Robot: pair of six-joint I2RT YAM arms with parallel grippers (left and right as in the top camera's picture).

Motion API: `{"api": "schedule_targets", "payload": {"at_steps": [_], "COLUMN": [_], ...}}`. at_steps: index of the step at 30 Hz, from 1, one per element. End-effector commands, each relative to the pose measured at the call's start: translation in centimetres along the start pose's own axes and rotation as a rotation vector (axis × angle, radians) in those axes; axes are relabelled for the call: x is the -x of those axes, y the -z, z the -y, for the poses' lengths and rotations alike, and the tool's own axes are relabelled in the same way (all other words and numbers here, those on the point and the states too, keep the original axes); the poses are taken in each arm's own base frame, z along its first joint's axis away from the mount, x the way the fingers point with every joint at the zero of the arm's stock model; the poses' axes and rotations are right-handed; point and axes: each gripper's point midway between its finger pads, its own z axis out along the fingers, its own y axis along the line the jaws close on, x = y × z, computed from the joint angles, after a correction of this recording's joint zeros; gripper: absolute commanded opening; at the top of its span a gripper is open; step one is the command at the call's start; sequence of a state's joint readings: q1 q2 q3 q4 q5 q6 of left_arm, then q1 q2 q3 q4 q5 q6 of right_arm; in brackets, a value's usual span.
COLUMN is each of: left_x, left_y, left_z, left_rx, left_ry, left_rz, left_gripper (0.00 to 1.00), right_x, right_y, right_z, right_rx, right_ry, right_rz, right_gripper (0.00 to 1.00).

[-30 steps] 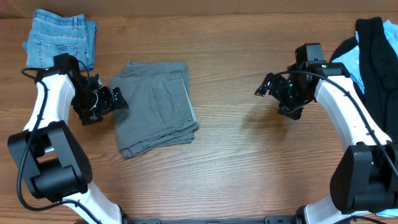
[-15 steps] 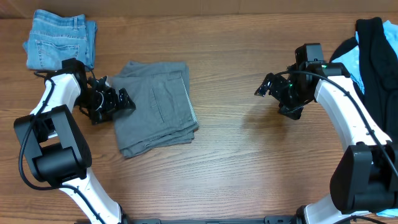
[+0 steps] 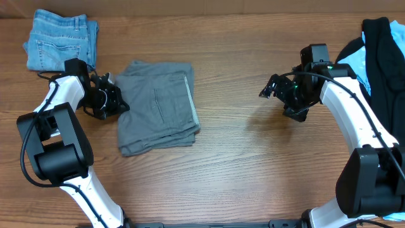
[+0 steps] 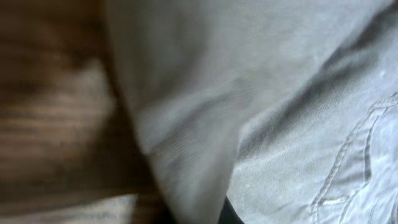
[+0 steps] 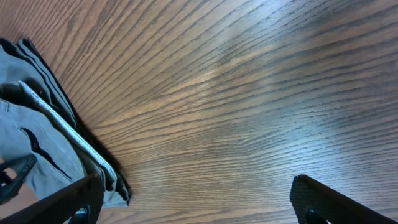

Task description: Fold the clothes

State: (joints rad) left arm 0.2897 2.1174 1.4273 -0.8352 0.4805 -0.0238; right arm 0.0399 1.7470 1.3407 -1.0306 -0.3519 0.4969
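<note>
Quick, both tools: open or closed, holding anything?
Left tool: closed on the left edge of the shorts.
Right tool: open, holding nothing.

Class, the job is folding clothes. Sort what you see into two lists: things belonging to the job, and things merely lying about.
Belongs to the job: grey shorts, denim shorts, black garment, light-blue garment.
Lying about: nothing loose, only the wooden table itself.

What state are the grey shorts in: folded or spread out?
Folded. The grey shorts form a compact rectangle, and stacked fabric layers show along their right edge in both the overhead and right wrist views.
</note>
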Motion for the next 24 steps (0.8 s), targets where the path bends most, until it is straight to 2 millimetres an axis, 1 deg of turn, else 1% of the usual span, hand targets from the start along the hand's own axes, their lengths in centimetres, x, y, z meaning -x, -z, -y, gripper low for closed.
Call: {"api": "schedule_targets", "payload": {"at_steps": [1,5,9,12,13,15,16,17,21,24], "left_x": [0.7,2.3,5.0,7.5,8.4,10.2,11.0,12.6,15.4,16.9], "left_y": [-0.6,0.0,1.9,4.1,5.0,7.1,8.1,10.1,13.6,15.5], "left_z": [-0.4,-0.2,-0.8,-0.3,0.1,0.5,0.5,0.8,1.7,1.8], "left_rx": [0.005,0.019,0.129,0.169,0.17,0.211,0.242,0.293,0.348,0.398], "left_ry": [0.052,0.025,-0.007,-0.051,-0.083,-0.12,-0.127,-0.155,-0.212,-0.22], "left_rz": [0.023,0.072,0.144,0.215,0.241,0.295,0.323,0.38,0.491,0.566], "left_gripper": [0.04,0.04,0.04,0.04,0.04,0.04,0.04,0.04,0.04,0.04], "right_x": [0.3,0.3,0.3,0.3,0.3,0.3,0.3,0.3,0.3,0.3], "right_y": [0.4,0.4,0.4,0.4,0.4,0.4,0.4,0.4,0.4,0.4], "right_z": [-0.6,-0.6,-0.6,-0.6,-0.6,-0.6,-0.6,-0.6,-0.6,-0.6], "right_rx": [0.015,0.015,0.015,0.015,0.015,0.015,0.015,0.015,0.015,0.015], "right_ry": [0.009,0.009,0.009,0.01,0.009,0.009,0.009,0.009,0.009,0.009], "right_rz": [0.013,0.013,0.013,0.013,0.013,0.013,0.013,0.013,0.013,0.013], "right_gripper": [1.0,1.0,1.0,1.0,1.0,1.0,1.0,1.0,1.0,1.0]}}
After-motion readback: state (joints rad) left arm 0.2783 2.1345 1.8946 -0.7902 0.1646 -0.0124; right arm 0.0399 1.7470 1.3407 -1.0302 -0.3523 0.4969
